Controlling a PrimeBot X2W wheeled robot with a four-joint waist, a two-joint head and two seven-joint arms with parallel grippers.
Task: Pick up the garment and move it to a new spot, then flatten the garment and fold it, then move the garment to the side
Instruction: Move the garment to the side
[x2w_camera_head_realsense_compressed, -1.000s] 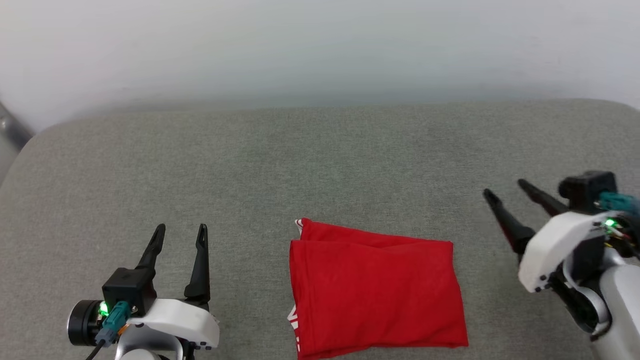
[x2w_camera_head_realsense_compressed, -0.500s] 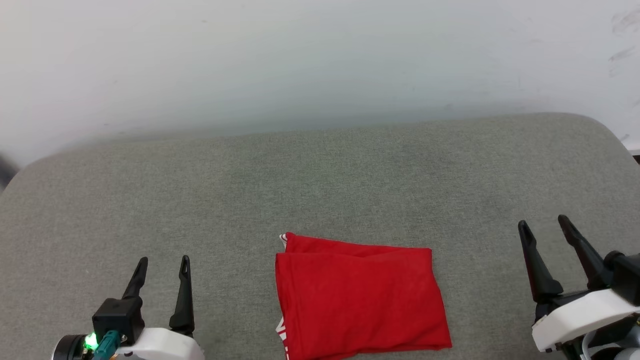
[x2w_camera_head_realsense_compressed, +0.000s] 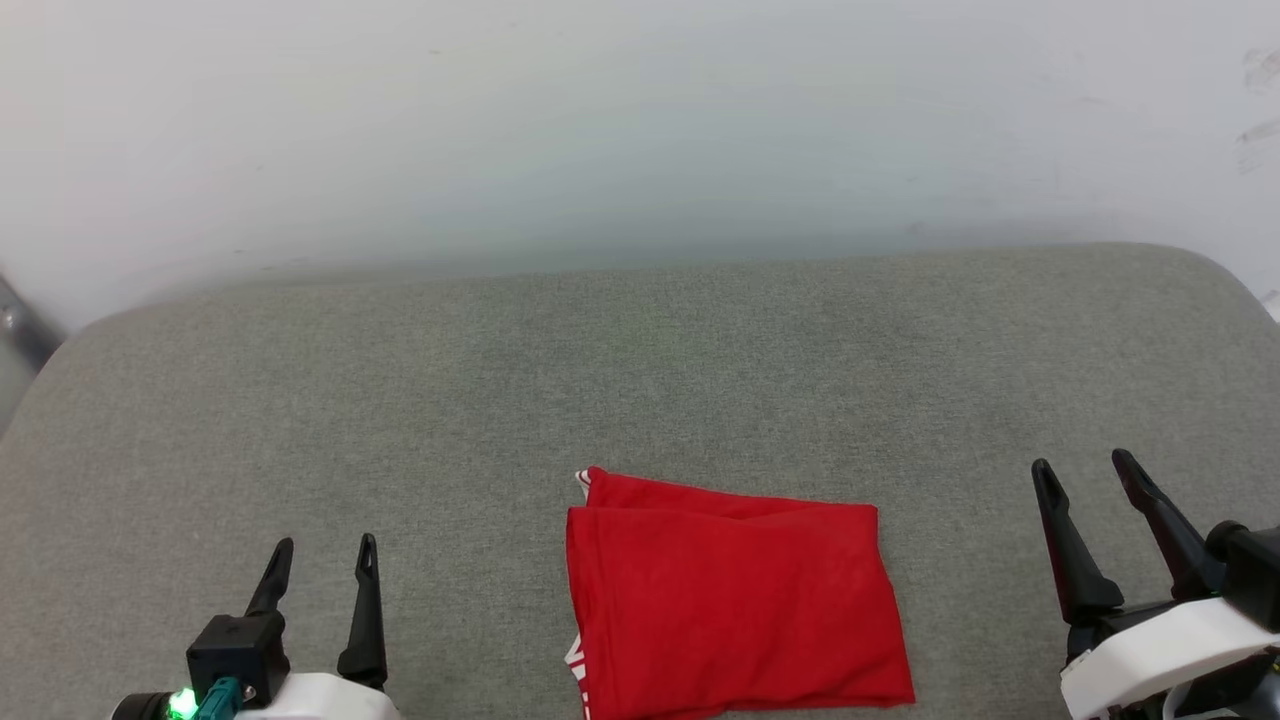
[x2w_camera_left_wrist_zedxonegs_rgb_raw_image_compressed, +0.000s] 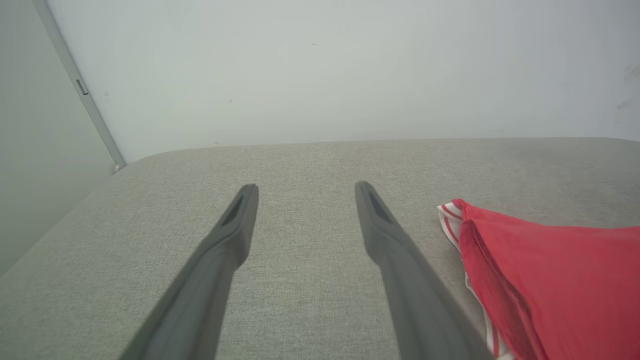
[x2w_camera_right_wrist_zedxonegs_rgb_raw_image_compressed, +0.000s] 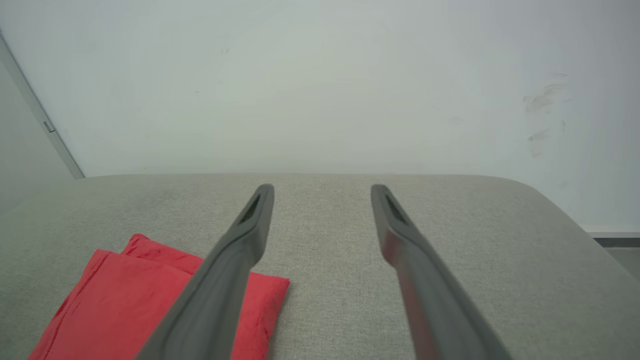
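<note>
Grey fabric-covered table (x2w_camera_head_realsense_compressed: 640, 350), far corners rounded. Red garment (x2w_camera_head_realsense_compressed: 735, 610) lies folded flat, rough rectangle, at the near edge, slightly right of middle. Red-white striped trim peeks out along its left side.

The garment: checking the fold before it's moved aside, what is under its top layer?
A second red layer of the garment peeks out along the far edge, with striped trim at its left corner. Everything else between the folds is covered.
</note>
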